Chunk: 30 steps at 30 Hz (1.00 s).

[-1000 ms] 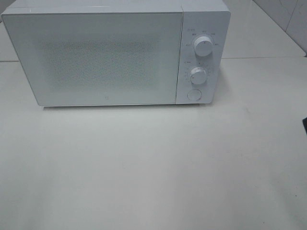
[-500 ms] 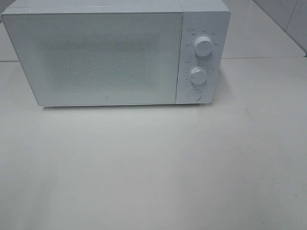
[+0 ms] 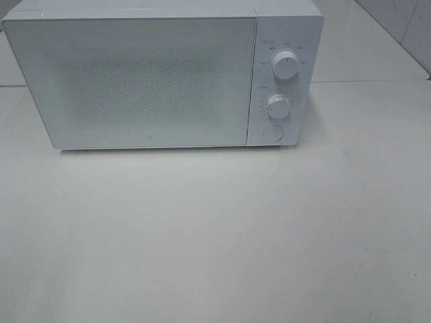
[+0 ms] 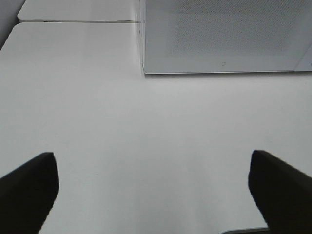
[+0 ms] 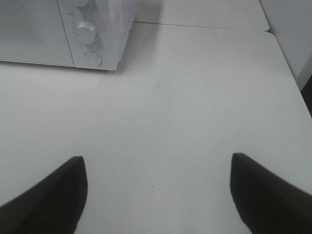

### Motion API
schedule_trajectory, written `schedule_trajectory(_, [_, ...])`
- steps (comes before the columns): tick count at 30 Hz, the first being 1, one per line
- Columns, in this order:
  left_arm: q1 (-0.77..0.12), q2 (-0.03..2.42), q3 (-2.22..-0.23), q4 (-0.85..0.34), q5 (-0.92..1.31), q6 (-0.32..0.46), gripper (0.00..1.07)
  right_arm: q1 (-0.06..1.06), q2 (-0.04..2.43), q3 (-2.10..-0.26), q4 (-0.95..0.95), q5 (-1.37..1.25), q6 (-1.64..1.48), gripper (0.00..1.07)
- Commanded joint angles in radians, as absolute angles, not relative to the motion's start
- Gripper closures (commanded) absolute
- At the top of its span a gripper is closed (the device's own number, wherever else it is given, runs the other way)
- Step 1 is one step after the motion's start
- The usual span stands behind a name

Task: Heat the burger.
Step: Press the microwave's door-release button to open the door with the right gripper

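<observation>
Two arms are hovering low over the white worktop (image 3: pixel 215 235), and neither is carrying anything: the left end effector (image 4: pixel 152 156) is standing with its jaws spread wide over bare surface, and the right end effector (image 5: pixel 157 157) is doing the same near the control side of the microwave (image 3: pixel 283 20). The burger is not showing in any view; nothing is lying on the visible worktop, and the speckled door (image 3: pixel 135 81) is sitting shut and hiding the inside, so I cannot tell whether the burger is waiting in there or somewhere out of sight. Judging by the shut door and the empty jaws, the job is looking either barely begun or down to its last step. If the burger is inside, the next move is calling for the right arm to be turning the upper knob (image 3: pixel 285 65) or the lower knob (image 3: pixel 277 105); if not, the round button (image 3: pixel 272 132), probably the door release, is needing a press first
</observation>
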<state>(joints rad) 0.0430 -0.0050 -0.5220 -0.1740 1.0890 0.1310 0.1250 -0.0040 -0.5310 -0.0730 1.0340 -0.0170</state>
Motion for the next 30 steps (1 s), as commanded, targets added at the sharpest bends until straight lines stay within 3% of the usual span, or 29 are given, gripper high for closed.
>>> schedule_trajectory(1, [0.045, -0.022, -0.521, -0.179, 1.077, 0.129, 0.09, 0.117, -0.029, -0.525, -0.071, 1.009, -0.007, 0.31])
schedule_trajectory(30, [0.045, -0.011, -0.521, -0.179, 1.077, 0.129, 0.09, 0.119, -0.029, -0.494, -0.061, 0.957, 0.000, 0.31])
